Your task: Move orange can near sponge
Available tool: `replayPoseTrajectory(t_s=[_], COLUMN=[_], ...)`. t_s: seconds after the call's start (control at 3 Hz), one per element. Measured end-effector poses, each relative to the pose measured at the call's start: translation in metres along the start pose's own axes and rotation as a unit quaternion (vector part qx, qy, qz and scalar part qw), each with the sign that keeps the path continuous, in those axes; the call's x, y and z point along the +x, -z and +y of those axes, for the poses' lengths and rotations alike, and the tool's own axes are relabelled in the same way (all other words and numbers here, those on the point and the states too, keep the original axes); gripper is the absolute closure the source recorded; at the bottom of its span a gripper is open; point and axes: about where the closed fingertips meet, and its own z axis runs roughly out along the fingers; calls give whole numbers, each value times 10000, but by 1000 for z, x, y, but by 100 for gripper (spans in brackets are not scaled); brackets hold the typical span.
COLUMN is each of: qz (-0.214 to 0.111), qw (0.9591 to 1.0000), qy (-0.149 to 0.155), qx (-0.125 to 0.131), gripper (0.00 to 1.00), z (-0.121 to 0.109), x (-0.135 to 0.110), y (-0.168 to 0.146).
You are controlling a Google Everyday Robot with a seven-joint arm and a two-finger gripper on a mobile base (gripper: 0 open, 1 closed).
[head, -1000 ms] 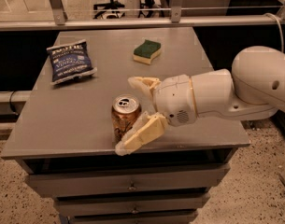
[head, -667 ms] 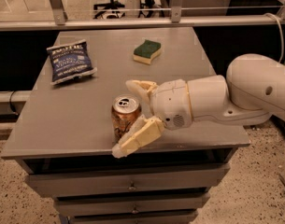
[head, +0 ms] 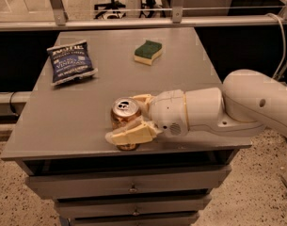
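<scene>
While jaws close on one orange can, one sponge lies apart.

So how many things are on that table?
3: a chip bag at the back left, a sponge at the back middle, and a can near the front edge, with the gripper around it.

Grey drawer cabinet stands on speckled floor.

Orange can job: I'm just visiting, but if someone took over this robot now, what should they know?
Gripper: near the front edge of the table, fingers closing around the orange can, which stands upright.
Sponge: far side of the table, well apart.
Blue chip bag: far left.
Done: can reached.
Left: finish grasping the can, lift it, set it beside the sponge, release.
</scene>
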Motion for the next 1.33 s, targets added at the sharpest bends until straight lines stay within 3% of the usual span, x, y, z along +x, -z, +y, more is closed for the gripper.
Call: replayPoseTrajectory(t_s=[0.33, 0.67, 1.0, 1.33], qz=[11, 40, 32, 32], qw=[9998, 9981, 9980, 9980], qy=[-19, 94, 131, 131], qx=[216, 612, 621, 621], gripper=[72, 94, 100, 100], z=[-14, -41, -42, -42], x=[0, -8, -12, -12], y=[12, 47, 47, 47])
